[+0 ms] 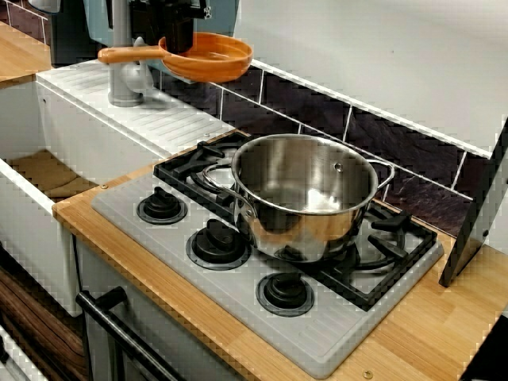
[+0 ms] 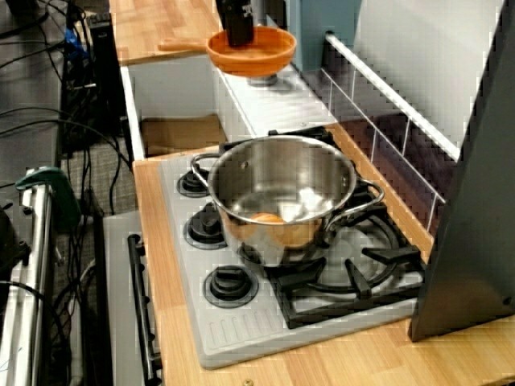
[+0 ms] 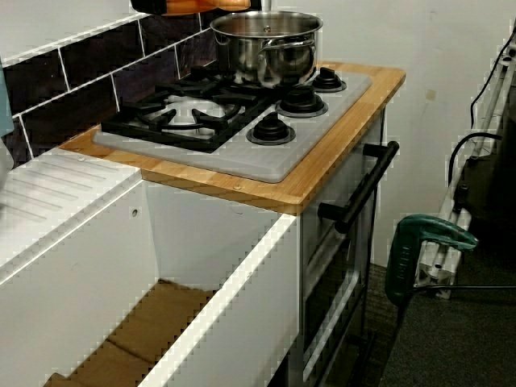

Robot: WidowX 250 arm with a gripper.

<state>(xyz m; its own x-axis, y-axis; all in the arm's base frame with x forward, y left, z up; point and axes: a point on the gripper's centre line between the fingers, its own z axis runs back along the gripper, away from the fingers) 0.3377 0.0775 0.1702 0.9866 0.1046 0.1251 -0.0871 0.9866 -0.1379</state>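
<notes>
The pan (image 1: 210, 57), orange with a long handle, hangs level in the air above the bench's white ribbed drainboard (image 1: 163, 119), at the back edge by the tiles (image 1: 317, 107). Its handle runs out past the grey tap (image 1: 125, 79). The black claw (image 1: 178, 46) comes down from above and is clamped on the pan's rim where the handle joins. The view along the bench shows the same grip (image 2: 239, 36) and the pan's (image 2: 251, 50) shadow on the drainboard below. A steel pot (image 1: 305, 194) stands upright on the hob's black grate (image 1: 397, 238), well apart from the pan. Three black knobs (image 1: 216, 242) line the hob's front. The sink (image 1: 48, 175) lies beside the drainboard.
</notes>
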